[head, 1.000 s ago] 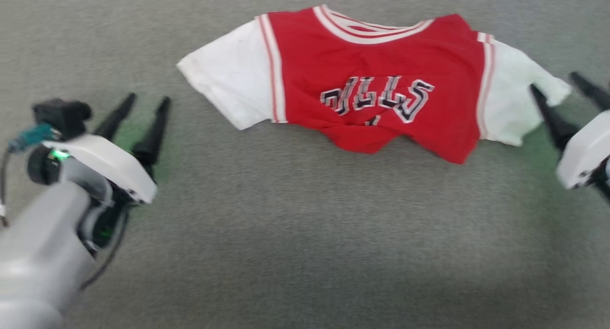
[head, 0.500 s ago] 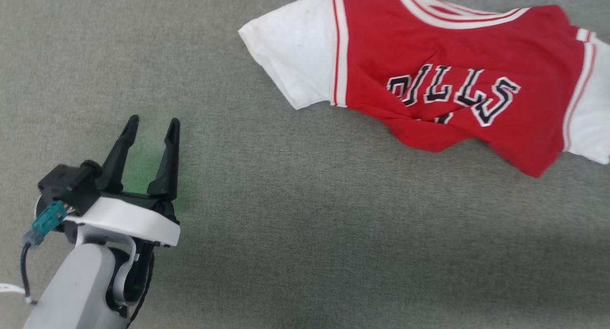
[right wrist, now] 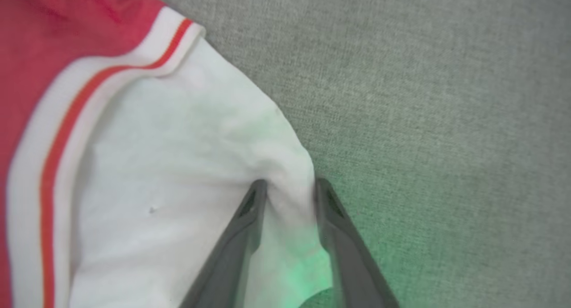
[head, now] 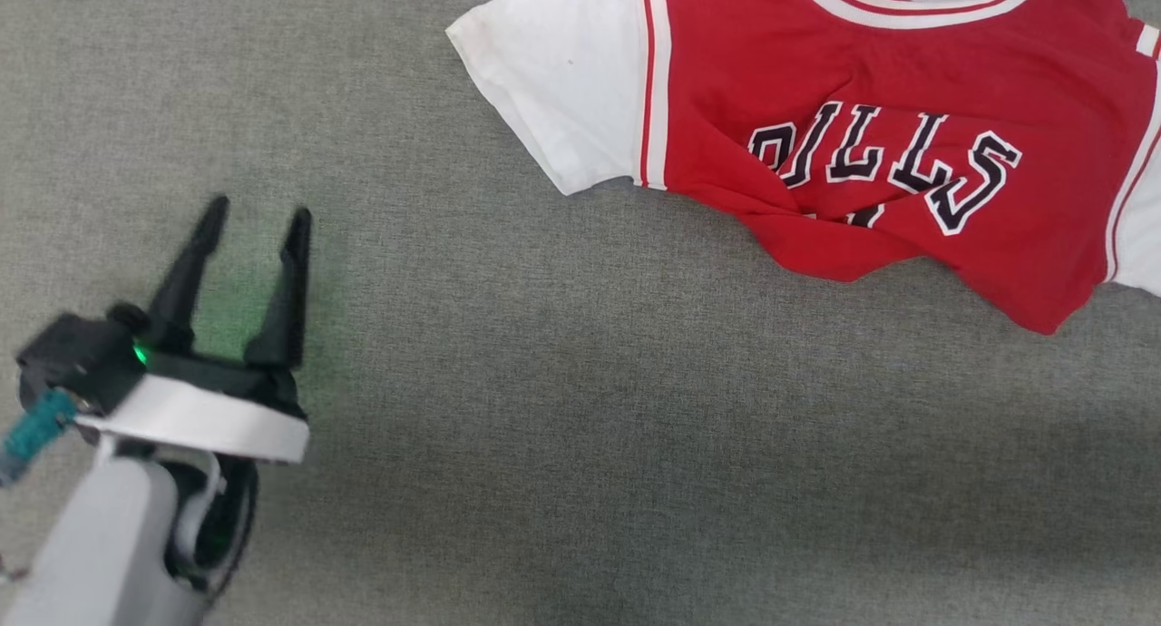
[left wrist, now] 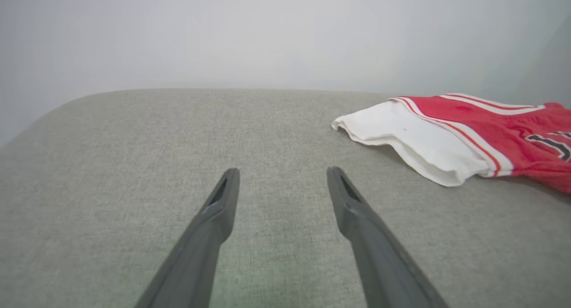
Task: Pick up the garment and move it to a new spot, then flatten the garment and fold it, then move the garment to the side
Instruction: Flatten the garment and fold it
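Spotting the garment [head: 871,82] at the top right of the head view, lying chest-up and a bit rumpled on the desk [head: 580,445], collar on the far side, running off the right edge of the picture. Reading the navy, white-outlined block letters [head: 893,163] as something ending in "LLS". Can't make out the start, lost in a crease just above the bunched-up hem. Seeing white-and-red striped trim [head: 907,4] round the neck and down both sleeve seams.

Over in the right wrist view, finding the right hand [right wrist: 291,183] partly closed on the outer edge of one white sleeve [right wrist: 178,165], with a fold of cloth between the fingers, not yet pinched.

Finding the left hand [head: 258,210] at the lower left of the head view, well apart from the shirt, spread wide with nothing between the fingers. The tips don't touch the desk. Noticing a green glow [head: 272,281] on the fabric around it.

Grey woven cloth all over the desk, rounded at the far corner, plain pale wall [left wrist: 285,31] behind.
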